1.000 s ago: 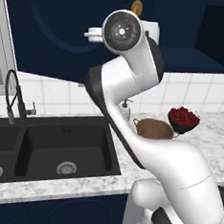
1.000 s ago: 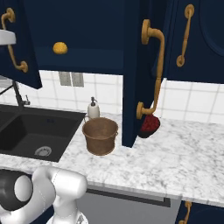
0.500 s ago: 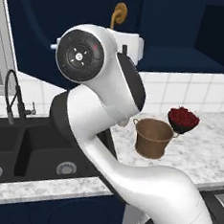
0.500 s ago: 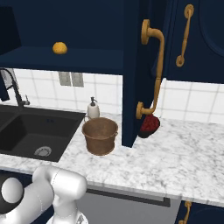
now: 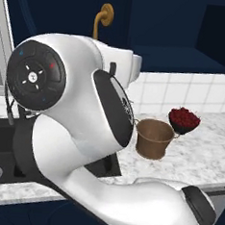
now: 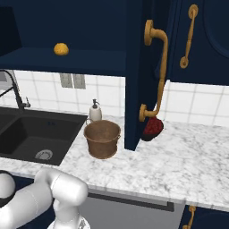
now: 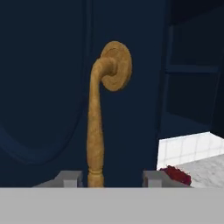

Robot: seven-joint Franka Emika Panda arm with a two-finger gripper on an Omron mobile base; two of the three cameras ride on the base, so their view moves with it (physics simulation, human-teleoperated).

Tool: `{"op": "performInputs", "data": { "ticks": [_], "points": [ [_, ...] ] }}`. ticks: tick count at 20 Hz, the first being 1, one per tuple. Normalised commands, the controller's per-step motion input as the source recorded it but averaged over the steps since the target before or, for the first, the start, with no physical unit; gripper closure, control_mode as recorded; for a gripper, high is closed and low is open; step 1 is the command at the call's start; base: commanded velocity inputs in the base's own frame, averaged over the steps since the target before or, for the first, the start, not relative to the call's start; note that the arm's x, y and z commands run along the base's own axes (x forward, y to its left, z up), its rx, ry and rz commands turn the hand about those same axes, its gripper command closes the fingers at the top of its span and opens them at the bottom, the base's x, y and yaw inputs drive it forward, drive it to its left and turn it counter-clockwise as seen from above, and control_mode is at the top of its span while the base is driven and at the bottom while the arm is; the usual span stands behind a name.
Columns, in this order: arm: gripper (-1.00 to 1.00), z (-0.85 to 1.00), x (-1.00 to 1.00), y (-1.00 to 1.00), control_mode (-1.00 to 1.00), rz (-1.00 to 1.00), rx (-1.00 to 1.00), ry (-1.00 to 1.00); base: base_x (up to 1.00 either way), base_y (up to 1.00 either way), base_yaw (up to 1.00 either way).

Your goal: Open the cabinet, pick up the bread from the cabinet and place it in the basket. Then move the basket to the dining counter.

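The navy cabinet stands open, and the small orange-yellow bread lies on its shelf. In the hand view my gripper is open at the left door's curved gold handle. The handle rises between the fingertips, nearer the left one and clear of the right. That same handle pokes up above my arm in the left base view. The brown woven basket stands upright on the marbled counter below the shelf, also seen as the basket from the left. The dining counter is out of view.
The right cabinet door juts out edge-on over the counter, its gold handle facing me. A dark bowl of red berries sits behind that door. A soap bottle stands behind the basket, with a black sink and tap to the left.
My arm has swung left and nearer the left camera, carrying the left door wider open and out of the right base view. Basket and bread have stayed put.
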Motion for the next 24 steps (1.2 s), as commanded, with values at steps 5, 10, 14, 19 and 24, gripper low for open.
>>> {"op": "performInputs", "data": {
  "ticks": [5, 10, 14, 19, 24],
  "points": [
    [-1.00, -0.01, -0.88, -0.32, -1.00, -0.07, 0.25, 0.00, 0.00, 0.00, 0.00],
    [-1.00, -0.14, -0.17, -1.00, -1.00, -0.02, 0.43, 0.12, 0.00, 0.00, 0.00],
    [-1.00, -0.02, 0.00, -1.00, -1.00, -0.02, 0.47, 0.15, 0.00, 0.00, 0.00],
    [-1.00, 0.00, 0.11, -1.00, -1.00, -0.02, 0.42, 0.09, 0.00, 0.00, 0.00],
    [-1.00, -0.26, 0.88, -0.80, -1.00, 0.00, 0.40, 0.09, 0.00, 0.00, 0.00]
  ]
}}
